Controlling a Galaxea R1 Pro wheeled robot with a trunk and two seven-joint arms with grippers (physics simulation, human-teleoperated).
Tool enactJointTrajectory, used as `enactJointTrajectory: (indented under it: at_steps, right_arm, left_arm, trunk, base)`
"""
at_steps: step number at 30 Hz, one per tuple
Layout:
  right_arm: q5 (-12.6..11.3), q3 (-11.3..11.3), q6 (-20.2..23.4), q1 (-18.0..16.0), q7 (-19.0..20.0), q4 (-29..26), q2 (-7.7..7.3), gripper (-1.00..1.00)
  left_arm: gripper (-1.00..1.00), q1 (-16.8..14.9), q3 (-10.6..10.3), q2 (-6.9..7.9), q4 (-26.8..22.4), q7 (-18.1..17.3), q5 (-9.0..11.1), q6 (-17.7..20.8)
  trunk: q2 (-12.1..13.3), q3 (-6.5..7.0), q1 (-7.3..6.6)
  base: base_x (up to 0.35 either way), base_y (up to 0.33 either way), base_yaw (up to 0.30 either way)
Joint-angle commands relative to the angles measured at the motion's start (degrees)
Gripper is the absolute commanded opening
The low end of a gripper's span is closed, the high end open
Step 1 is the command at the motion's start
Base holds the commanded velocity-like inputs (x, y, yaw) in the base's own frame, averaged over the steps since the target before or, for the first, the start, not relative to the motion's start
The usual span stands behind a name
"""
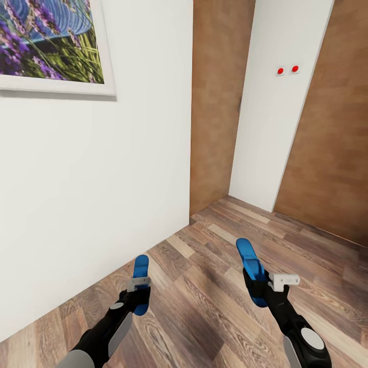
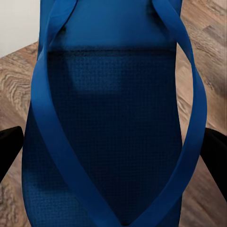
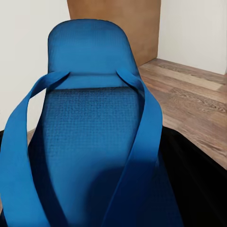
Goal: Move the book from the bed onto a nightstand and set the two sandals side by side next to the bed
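Note:
Each of my grippers holds one bright blue sandal above the wood-plank floor. My left gripper (image 1: pixel 139 296) is shut on the left sandal (image 1: pixel 141 271), which sticks forward past the fingers. My right gripper (image 1: pixel 259 286) is shut on the other sandal (image 1: pixel 248 258), also pointing forward and slightly up. Up close, the left wrist view shows that sandal's textured sole and thin straps (image 2: pixel 113 123) between dark fingers (image 2: pixel 215 151). The right wrist view shows the second sandal (image 3: pixel 90 123) the same way. The bed, book and nightstand are out of view.
A white wall (image 1: pixel 92 179) with a framed lavender picture (image 1: pixel 51 43) stands close on my left. Ahead are brown wood panels (image 1: pixel 220 102) and a white pillar (image 1: pixel 276 102) with two red dots. Open floor (image 1: pixel 204 286) lies in front and to the right.

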Motion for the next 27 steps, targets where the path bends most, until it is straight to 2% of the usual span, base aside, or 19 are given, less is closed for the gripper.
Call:
enactJointTrajectory:
  at_steps: [1,27]
  right_arm:
    - [-0.5,-0.06,0.35,-0.02,0.24,-0.07,0.01,-1.0]
    - [-0.49,0.01,0.29,-0.02,0.24,-0.07,0.01,-1.0]
  left_arm:
    - [-1.0,-0.02,-0.35,0.05,-0.11,0.5,0.58,0.23]
    - [-1.0,-0.03,-0.35,0.04,0.15,0.53,0.58,0.23]
  trunk:
    - [0.39,0.13,-0.24]
    - [10.82,4.79,-5.95]
  base:
    - [0.0,0.0,0.0]
    - [0.0,0.0,0.0]
